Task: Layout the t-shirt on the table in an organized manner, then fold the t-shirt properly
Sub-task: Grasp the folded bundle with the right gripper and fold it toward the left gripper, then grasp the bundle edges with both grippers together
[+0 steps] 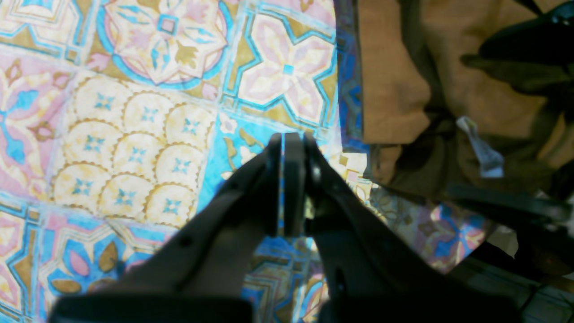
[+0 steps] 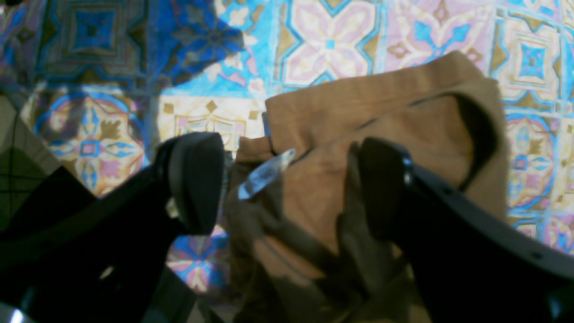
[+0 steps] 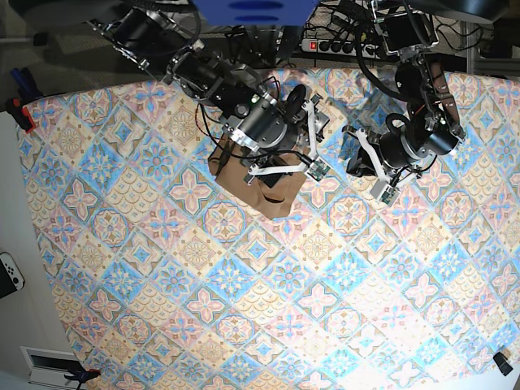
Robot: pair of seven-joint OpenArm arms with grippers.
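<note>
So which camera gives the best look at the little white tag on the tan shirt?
The right wrist view: the small white tag sits near centre, between the open right tool pads, on the crumpled tan-brown fabric t-shirt. The left wrist view shows it about as large, off to the side. In the base view the arm hides it.

place: robot lab | evidence: power strip (image 3: 331, 45), cables, tiled-cloth table (image 3: 244, 325)

Beyond my far edge a grey floor (image 3: 65, 49) runs under a power strip (image 3: 331, 46) and tangled black cables (image 3: 357, 16); bright light falls in hard patches; a white surface (image 3: 16, 276) flanks my side, bearing a white controller (image 3: 10, 275).
</note>
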